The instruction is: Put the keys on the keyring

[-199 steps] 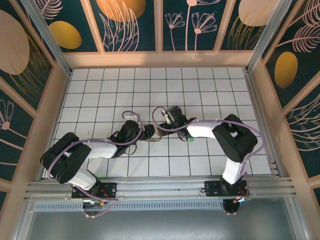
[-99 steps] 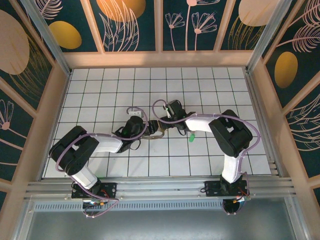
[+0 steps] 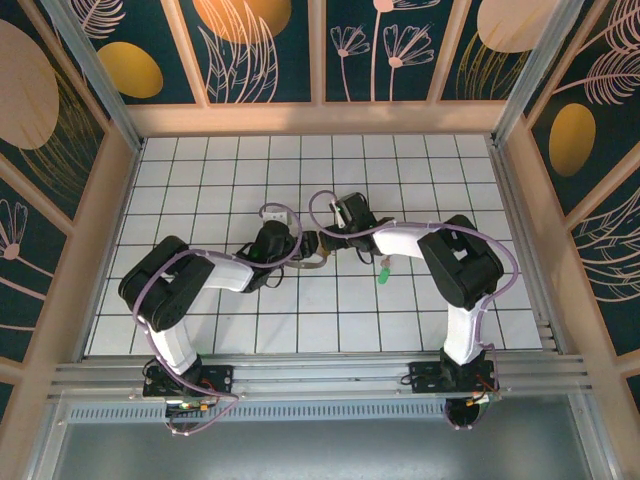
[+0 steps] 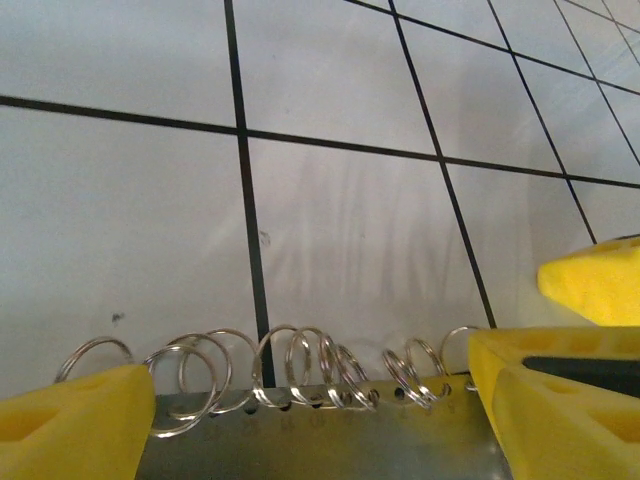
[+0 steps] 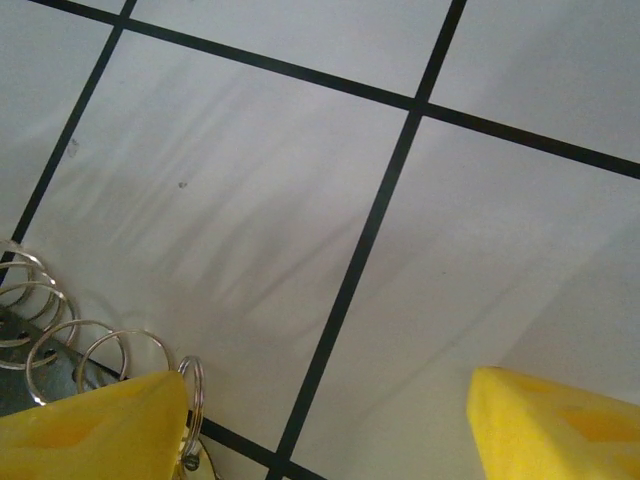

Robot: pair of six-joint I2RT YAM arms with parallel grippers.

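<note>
While left claw (image 3: 303, 251) advanced, green key (image 3: 383, 275) stayed.

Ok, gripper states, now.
Left gripper: wide around the keyring; grip cannot be told.
Right gripper: open, nothing between its fingers.

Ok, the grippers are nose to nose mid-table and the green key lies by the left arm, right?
Not quite. The green key lies by the right arm, on the tile just beside its forearm, as the top view shows. The rest holds.
</note>
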